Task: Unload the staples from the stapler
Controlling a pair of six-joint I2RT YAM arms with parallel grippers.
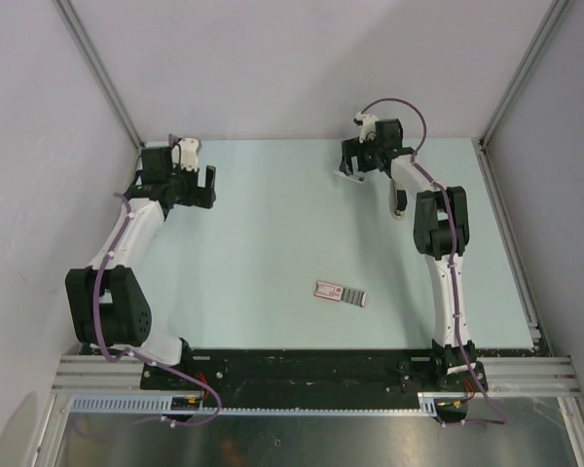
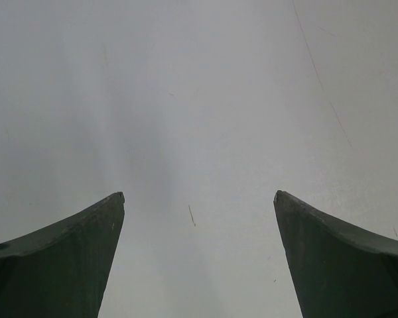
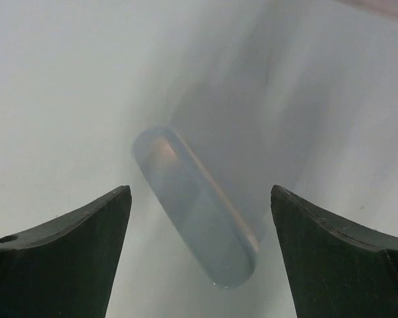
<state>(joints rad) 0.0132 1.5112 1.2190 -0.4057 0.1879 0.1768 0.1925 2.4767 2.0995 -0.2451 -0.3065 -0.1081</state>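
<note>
My right gripper [image 1: 360,169] [image 3: 200,190] is open a little right of the table's middle, toward the back, just above the surface. A blurred pale grey oblong piece [image 3: 198,218] lies slantwise between its fingers, touching neither; it shows as a pale bit [image 1: 347,178] in the top view. A small slim black-and-pale thing [image 1: 401,200], seemingly the stapler, lies beside the right arm. I cannot tell whether the pale piece belongs to it. No loose staples show. My left gripper [image 1: 204,188] [image 2: 199,193] is open and empty over bare table at the far left.
A flat pink-and-grey packet [image 1: 342,293] lies right of the table's middle, nearer the front. Grey walls with metal rails enclose the pale table [image 1: 273,233] on three sides. A thin short mark [image 2: 192,215] shows on the table between the left fingers.
</note>
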